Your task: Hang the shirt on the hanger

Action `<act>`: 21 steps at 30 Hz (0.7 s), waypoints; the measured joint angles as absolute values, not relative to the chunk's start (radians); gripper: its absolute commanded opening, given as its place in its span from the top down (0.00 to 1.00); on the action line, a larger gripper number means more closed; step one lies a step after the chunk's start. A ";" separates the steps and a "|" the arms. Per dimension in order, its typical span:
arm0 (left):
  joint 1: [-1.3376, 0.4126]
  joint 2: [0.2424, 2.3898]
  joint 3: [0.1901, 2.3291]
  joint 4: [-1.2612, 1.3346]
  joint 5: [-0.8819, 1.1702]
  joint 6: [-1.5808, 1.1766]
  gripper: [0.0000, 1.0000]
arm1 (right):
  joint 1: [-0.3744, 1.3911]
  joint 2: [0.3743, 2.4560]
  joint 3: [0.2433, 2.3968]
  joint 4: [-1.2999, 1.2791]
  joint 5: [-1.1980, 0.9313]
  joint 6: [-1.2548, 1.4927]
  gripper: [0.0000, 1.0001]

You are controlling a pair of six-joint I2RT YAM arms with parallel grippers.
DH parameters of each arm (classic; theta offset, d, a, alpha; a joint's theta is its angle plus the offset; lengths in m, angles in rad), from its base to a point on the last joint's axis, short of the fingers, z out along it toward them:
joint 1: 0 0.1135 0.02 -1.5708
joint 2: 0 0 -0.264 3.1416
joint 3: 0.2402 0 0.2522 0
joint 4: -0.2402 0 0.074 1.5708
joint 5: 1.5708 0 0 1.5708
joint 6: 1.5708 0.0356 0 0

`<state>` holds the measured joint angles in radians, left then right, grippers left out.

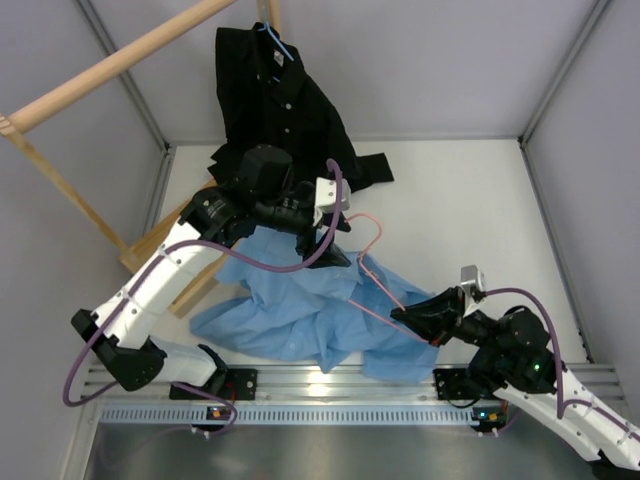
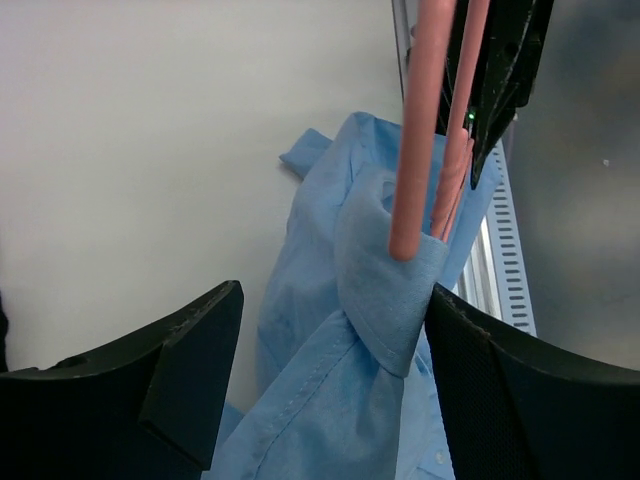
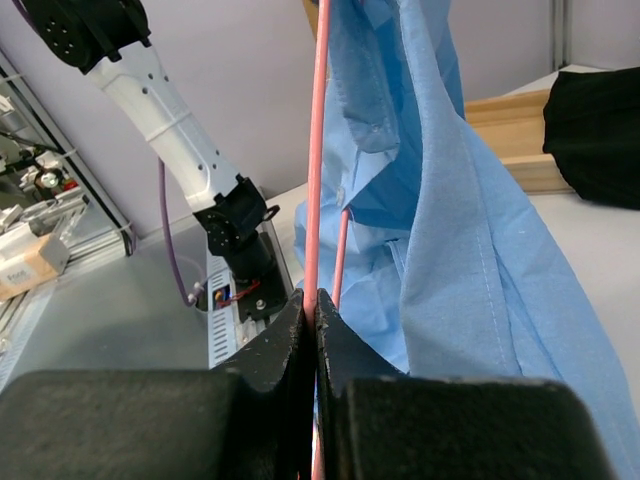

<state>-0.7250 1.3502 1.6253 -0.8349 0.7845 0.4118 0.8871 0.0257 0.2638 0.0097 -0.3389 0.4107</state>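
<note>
The light blue shirt (image 1: 300, 310) lies crumpled on the table, with part of it lifted toward my left gripper (image 1: 325, 222). The pink hanger (image 1: 385, 285) slants over it, hook toward the far side. My right gripper (image 1: 400, 315) is shut on the hanger's wire (image 3: 318, 150), with shirt cloth (image 3: 450, 200) hanging beside it. In the left wrist view my left gripper (image 2: 335, 295) is open with its jaws wide apart. A fold of the shirt (image 2: 340, 400) sits between them. The collar drapes around one end of the hanger (image 2: 420, 130).
A black shirt (image 1: 280, 100) hangs on a blue hanger (image 1: 278, 38) from a wooden rack (image 1: 110, 60) at the back left. The rack's wooden base (image 1: 160, 240) lies on the table beside the left arm. A metal rail (image 1: 330, 385) runs along the near edge.
</note>
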 measured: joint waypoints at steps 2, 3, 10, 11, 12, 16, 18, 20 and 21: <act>-0.725 1.361 1.625 -0.861 0.806 0.424 0.27 | 0.887 0.026 0.264 0.007 -0.343 0.406 1.00; -0.725 1.363 1.625 -0.871 0.820 0.430 0.26 | 0.887 0.026 0.264 0.007 -0.346 0.404 1.00; -0.724 1.365 1.642 -0.933 0.885 0.470 0.42 | 0.887 0.030 0.286 0.007 -0.375 0.392 1.00; -0.724 1.365 1.646 -0.941 0.894 0.473 0.45 | 0.887 0.031 0.291 0.005 -0.379 0.389 1.00; -0.724 1.366 1.651 -0.951 0.904 0.475 0.49 | 0.887 0.035 0.296 0.004 -0.385 0.385 1.00; -0.724 1.374 1.668 -0.978 0.937 0.485 0.63 | 0.887 0.041 0.298 0.007 -0.390 0.381 1.00; -0.724 1.377 1.671 -0.992 0.956 0.493 0.71 | 0.887 0.050 0.305 0.007 -0.390 0.376 1.00; -0.724 1.379 1.672 -1.000 0.973 0.496 0.77 | 0.887 0.062 0.313 0.007 -0.391 0.372 1.00; -0.724 1.379 1.673 -1.002 0.984 0.499 0.79 | 0.887 0.070 0.316 0.008 -0.392 0.370 1.00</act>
